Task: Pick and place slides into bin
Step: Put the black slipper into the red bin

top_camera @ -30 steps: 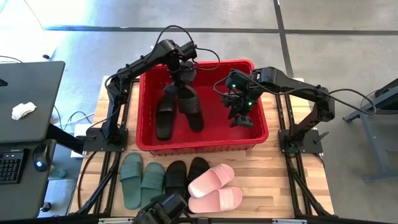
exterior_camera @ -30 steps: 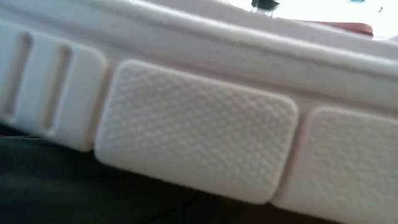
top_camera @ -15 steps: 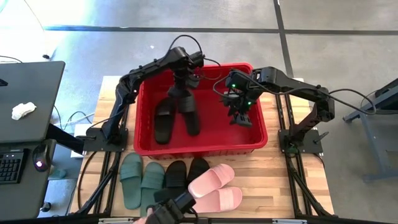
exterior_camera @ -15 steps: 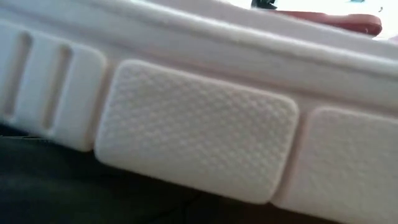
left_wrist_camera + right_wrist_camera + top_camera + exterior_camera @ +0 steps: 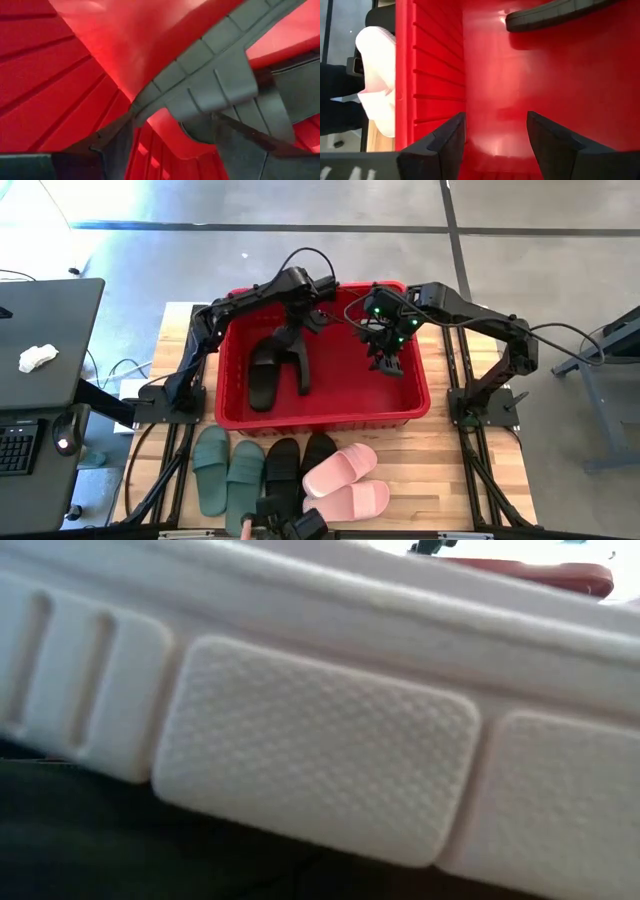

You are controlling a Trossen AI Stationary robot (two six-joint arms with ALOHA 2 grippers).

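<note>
The red bin [image 5: 420, 395] stands mid-table. One black slide [image 5: 263, 375] lies flat on its floor. A second black slide [image 5: 300, 365] stands narrow beside it, tipped on edge, with its grey sole [image 5: 215, 75] in front of my left gripper [image 5: 296, 330]. That gripper points down into the bin, fingers wide apart. My right gripper [image 5: 385, 362] hangs open over the bin's right half, with only red floor between its fingers [image 5: 447, 142]. On the table near the bin lie a green pair [image 5: 228, 470], a black pair [image 5: 300, 460] and a pink pair [image 5: 345, 485]. My left gripper's fingers [image 5: 240, 145] stand spread at the upper end of the tipped black slide, coming from above. One finger overlaps the sole's edge [image 5: 200, 107] in the wrist view. I cannot tell whether it touches the slide.
A pale slide's sole [image 5: 320, 750] fills the low view and hides the table. A dark object [image 5: 285, 525] shows at the table's near edge. A black desk [image 5: 45, 340] with a keyboard stands to the left. The bin's right half is bare floor [image 5: 505, 75].
My left gripper has gone down into the bin and a little toward the right, turned at the wrist, and opened. The black slide that hung below it has sunk, tipped onto its edge and now stands beside the flat one. The dark object at the near edge has shifted right.
</note>
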